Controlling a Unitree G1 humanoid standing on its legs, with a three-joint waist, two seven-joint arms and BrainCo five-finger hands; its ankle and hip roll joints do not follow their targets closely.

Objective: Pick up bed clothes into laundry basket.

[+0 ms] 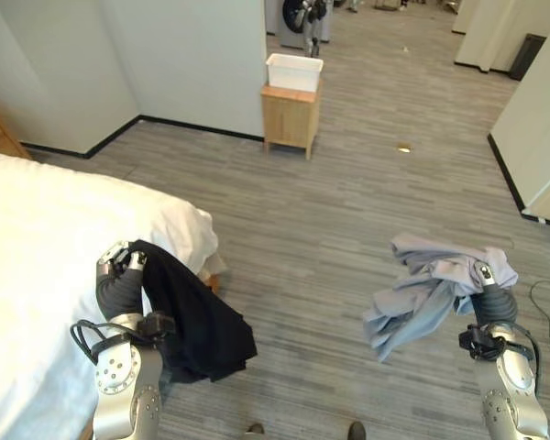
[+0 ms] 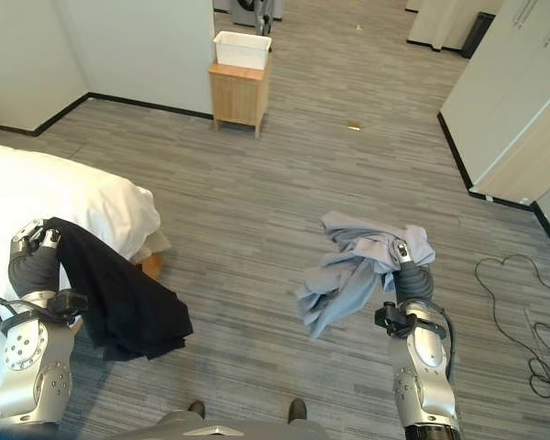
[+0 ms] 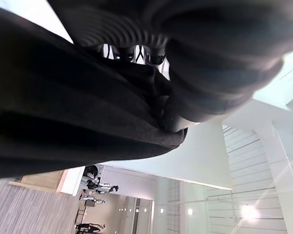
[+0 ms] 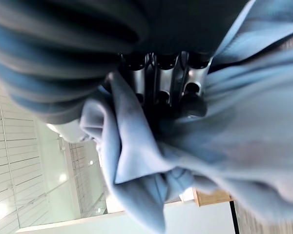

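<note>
While both hands carry clothes beside the bed (image 1: 37, 275), the left hand (image 1: 119, 264) has its fingers curled round a black garment (image 1: 197, 321), and the right hand (image 1: 484, 275) pinches a bunched grey-blue garment (image 1: 422, 293). Both hang limp and light; grip bunched folds. Beyond the bed, the white basket (image 1: 294, 71) waits on a wooden stand (image 1: 290, 115).

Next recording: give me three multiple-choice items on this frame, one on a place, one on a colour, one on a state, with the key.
1. Where is the white bin?
A. on the bed
B. on the wooden stand
C. on the floor by the robot

2. What colour is the garment in the left hand?
A. black
B. red
C. white

3. What is the right hand doing?
A. hanging open, holding nothing
B. pressing flat on the bed
C. gripping the blue cloth

Key: 1 B, the bin sits atop the wooden stand. 2 A, black cloth drapes from that hand. 3 C, its fingers curl into the blue cloth.
</note>
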